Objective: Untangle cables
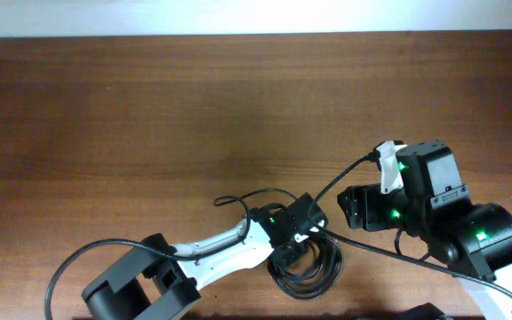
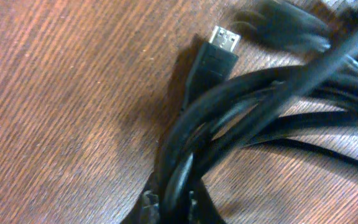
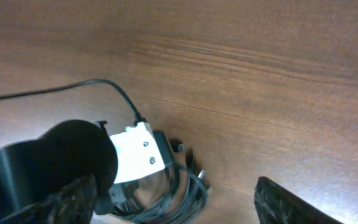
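Observation:
The cables [image 1: 314, 277] lie as a tangled black coil at the table's front, right of centre. My left gripper [image 1: 293, 251] sits on the coil's left side. In the left wrist view its jaws [image 2: 171, 205] are shut on a bundle of cable strands [image 2: 241, 93], and a black plug with a metal end [image 2: 221, 42] lies on the wood just beyond. My right gripper [image 1: 345, 213] hangs above and right of the coil. In the right wrist view its fingers [image 3: 176, 186] are wide open and empty, with the coil [image 3: 179, 196] below them, partly hidden by the left wrist [image 3: 135, 152].
The wooden table [image 1: 149, 116] spreads to the back and left. A thin black wire [image 1: 252, 196] arcs over the left wrist. Thicker black wires run from the right arm [image 1: 469, 236], one crossing close above the coil. The front edge is close to the coil.

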Robot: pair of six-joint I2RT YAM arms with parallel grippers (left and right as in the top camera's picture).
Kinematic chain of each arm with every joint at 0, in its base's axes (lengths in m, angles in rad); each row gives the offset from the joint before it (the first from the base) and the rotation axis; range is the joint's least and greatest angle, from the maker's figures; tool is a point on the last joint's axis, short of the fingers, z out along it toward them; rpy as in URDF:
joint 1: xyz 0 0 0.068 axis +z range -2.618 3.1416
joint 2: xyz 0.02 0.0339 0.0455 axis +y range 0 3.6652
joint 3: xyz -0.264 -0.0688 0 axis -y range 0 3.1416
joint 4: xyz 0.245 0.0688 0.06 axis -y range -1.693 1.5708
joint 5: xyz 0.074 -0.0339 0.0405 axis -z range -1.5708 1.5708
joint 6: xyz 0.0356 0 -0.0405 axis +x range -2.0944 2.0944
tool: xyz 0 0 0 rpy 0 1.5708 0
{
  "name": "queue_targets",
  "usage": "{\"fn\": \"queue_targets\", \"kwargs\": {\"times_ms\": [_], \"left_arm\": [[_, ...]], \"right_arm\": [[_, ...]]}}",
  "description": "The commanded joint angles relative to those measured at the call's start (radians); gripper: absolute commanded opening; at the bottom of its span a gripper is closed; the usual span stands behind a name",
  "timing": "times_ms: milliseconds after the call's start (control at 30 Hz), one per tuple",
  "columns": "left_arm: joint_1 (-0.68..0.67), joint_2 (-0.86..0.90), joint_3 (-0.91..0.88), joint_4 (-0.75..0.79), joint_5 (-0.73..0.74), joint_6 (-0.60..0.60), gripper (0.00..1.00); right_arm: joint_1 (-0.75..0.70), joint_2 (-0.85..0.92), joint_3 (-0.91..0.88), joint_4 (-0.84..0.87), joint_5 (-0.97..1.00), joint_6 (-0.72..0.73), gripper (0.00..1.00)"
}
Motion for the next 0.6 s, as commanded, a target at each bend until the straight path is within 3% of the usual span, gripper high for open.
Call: {"fn": "queue_targets", "kwargs": {"times_ms": [0, 100, 200, 300, 433, 567], "left_arm": [[0.003, 0.089, -0.026, -0.045, -0.133, -0.118, 0.00], [0.033, 0.088, 0.096, -0.236, -0.312, -0.275, 0.00], [0.119, 0.069, 0.205, -0.351, -0.325, -0.320, 0.00], [0.190, -0.031, 0.269, -0.355, -0.324, -0.329, 0.00], [0.278, -0.245, 0.295, -0.330, -0.324, -0.462, 0.00], [0.284, -0.469, 0.295, -0.228, -0.262, -0.477, 0.00]], "right_arm": [[-0.001, 0.000, 0.008, -0.003, 0.008, 0.007, 0.66], [-0.001, -0.001, 0.008, -0.003, 0.008, 0.006, 0.64], [-0.001, -0.006, 0.008, -0.004, 0.007, 0.007, 0.64], [-0.001, -0.012, 0.008, -0.003, 0.008, 0.006, 0.64], [-0.001, -0.012, 0.008, 0.002, -0.008, 0.006, 0.64], [-0.001, -0.012, 0.008, 0.069, -0.223, -0.073, 0.63]]}}
